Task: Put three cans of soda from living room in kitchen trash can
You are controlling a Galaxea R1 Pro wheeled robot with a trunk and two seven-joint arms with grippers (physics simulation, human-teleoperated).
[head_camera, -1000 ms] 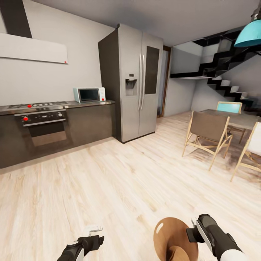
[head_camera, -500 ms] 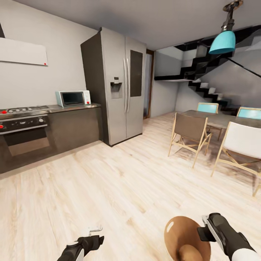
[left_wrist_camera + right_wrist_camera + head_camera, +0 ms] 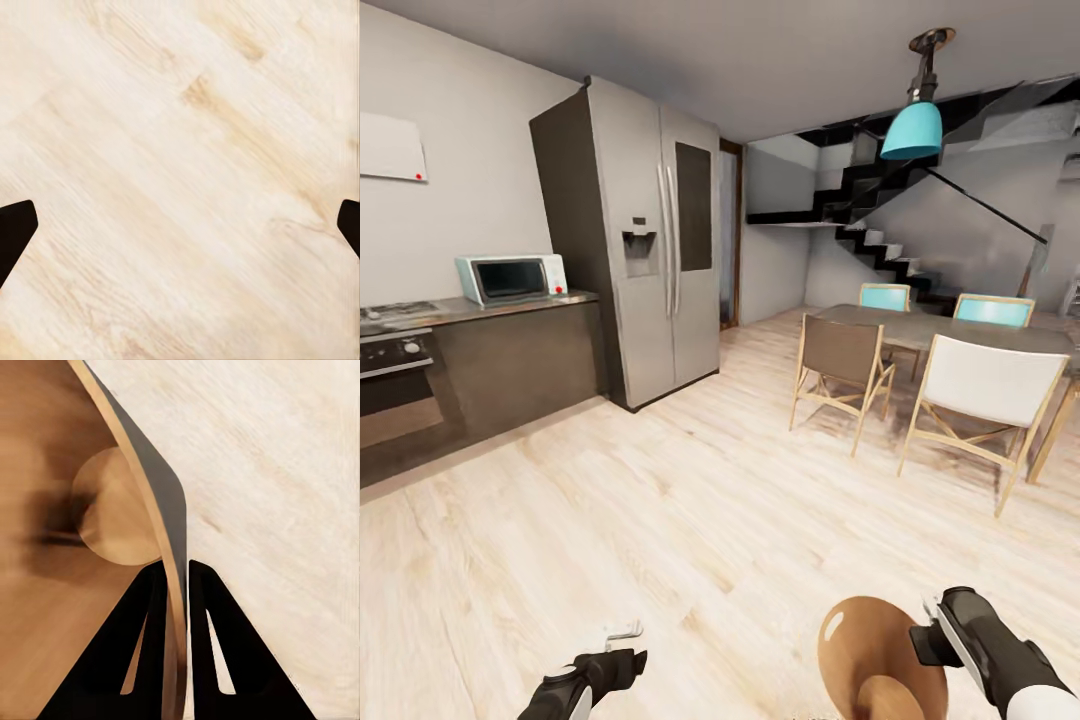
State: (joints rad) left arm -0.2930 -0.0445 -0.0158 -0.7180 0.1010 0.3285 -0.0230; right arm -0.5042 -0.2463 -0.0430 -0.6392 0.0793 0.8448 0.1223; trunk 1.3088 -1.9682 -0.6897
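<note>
Two grippers hang low over the wood floor [image 3: 690, 520]. The right gripper [image 3: 932, 640] is clenched on the rim of the bin [image 3: 870, 655], one finger inside the wall and one outside, its copper-brown inside facing up. The left gripper [image 3: 622, 640] is released, its fingers spread wide over bare boards. Ahead stand the fridge [image 3: 645, 240], a microwave [image 3: 510, 278] on the counter, and chairs round a table [image 3: 920, 325].

the left gripper [image 3: 622, 632] is a glossy black wrist housing with black, wedge-shaped fingers [image 3: 628, 630] and a white forearm shell behind it. the right gripper [image 3: 177, 577] has flat, black, wedge-shaped fingers [image 3: 214, 637] with long triangular cut-outs, on a rounded black wrist with a white-edged panel.
</note>
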